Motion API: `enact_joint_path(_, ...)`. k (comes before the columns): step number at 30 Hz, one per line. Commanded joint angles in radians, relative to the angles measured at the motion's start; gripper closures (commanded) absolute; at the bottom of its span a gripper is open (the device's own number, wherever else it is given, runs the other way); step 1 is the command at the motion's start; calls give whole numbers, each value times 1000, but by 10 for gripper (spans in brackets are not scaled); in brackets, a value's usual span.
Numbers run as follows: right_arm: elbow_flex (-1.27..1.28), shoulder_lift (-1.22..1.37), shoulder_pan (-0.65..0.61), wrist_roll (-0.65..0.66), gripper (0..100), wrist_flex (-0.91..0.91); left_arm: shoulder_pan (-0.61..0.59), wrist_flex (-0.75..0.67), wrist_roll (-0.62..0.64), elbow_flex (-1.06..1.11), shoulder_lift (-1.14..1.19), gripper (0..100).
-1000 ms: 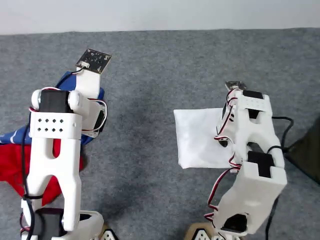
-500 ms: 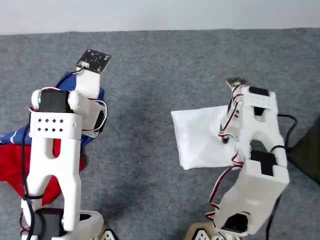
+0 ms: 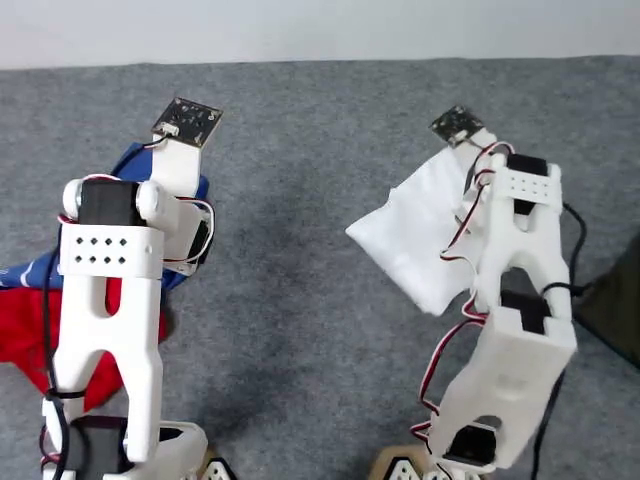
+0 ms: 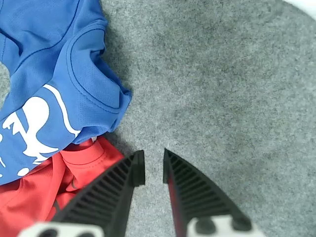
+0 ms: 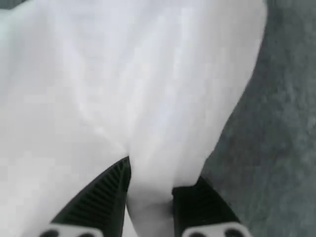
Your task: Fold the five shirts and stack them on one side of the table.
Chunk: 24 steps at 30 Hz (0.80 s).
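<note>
- Table (image 3: pixel 300 150): grey felt surface, no change noted.
- Right arm (image 3: pixel 515 260): swung toward the far edge within the last second.
- Left arm (image 3: pixel 110 260): parked over the left-edge heap, unmoved.
- White shirt (image 3: pixel 415 235): was lying flat and square just right of the middle. It is now dragged askew, with its far side apparently raised off the felt.
- Blue shirt (image 4: pixel 59 89) and red shirt (image 4: pixel 44 197): crumpled at the left edge, not yet folded.
- Right gripper (image 5: pixel 150 185): clamped on a bunched fold of white cloth.
- Left gripper (image 4: pixel 152 160): jaws held a narrow gap apart, nothing gripped, just beside the red hem.
- Read: the white shirt is judged to be mid-fold or mid-reposition, and no stack is built yet.
</note>
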Motion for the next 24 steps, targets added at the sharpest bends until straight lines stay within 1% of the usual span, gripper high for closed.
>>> enact_joint_path(1,-68,22,-15,49,985,-64,6,18,-12,-7,-43,930)
enact_joint_path(4,-83,30,-24,44,980,-42,5,20,-12,-7,-43,929)
enact_joint_path(5,-83,28,-25,44,962,-31,5,20,-12,-5,-43,929)
enact_joint_path(7,-104,27,-27,28,887,5,6,20,-12,-5,-41,929)
enact_joint_path(11,-201,27,-21,-199,716,97,6,20,-12,-2,-41,928)
enact_joint_path(13,-270,27,-19,-290,673,139,6,20,-12,10,-41,928)
enact_joint_path(17,-410,27,-24,-427,677,239,6,20,-12,31,-41,928)
enact_joint_path(20,-493,27,-27,-563,678,332,6,20,-12,28,-41,928)
enact_joint_path(22,-545,27,-27,-658,681,418,6,20,-12,27,-41,928)
enact_joint_path(24,-591,27,-27,-718,720,533,6,20,-12,27,-41,928)
